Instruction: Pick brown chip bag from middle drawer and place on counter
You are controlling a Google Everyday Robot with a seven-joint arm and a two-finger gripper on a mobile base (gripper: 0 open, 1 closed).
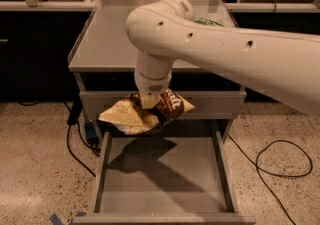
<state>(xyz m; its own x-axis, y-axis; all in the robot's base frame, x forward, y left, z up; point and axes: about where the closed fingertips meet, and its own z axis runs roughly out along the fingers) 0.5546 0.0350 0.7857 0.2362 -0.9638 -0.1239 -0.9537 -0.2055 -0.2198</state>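
The brown chip bag (150,112), crinkled tan and dark brown with white lettering, hangs in the air under my arm, above the back of the open middle drawer (165,174) and in front of the closed top drawer front. My gripper (149,102) comes down onto the top of the bag and is shut on it. The drawer floor is bare, with the bag's shadow on it. The grey counter (107,39) lies behind and above the bag. My white arm crosses the frame from the right and hides the counter's right part.
A bit of the green chip bag (209,21) shows past my arm on the counter's far right. Black cables (277,161) lie on the speckled floor at right, and cables with a plug (82,129) at left. Dark cabinets flank the unit.
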